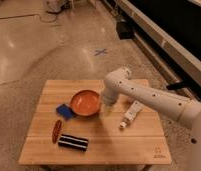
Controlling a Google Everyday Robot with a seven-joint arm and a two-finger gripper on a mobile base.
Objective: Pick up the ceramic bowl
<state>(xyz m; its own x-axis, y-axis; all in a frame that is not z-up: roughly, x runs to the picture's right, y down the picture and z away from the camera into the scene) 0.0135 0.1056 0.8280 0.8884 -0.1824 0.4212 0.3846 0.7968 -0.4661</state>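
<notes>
Placement at the rim is what this step is hinging on. The ceramic bowl (85, 102) is sitting near the middle of the wooden bench (144, 146), with its left edge just beside a blue block (65, 110), perhaps touching it. The hand (108, 106) is hanging at the bowl's right rim, pointing down from the white arm (144, 95). Whether it is apart or together I cannot tell, and it is probably not gripping anything yet. To do this well, it should be straddling the rim wall, one side inside and one outside. It should be going low enough to catch the wall before closing, since the glossy surface is likely to slip under a shallow pinch. A white tube (130, 114) is lying just to the right, so the descent should be keeping clear of it.
</notes>
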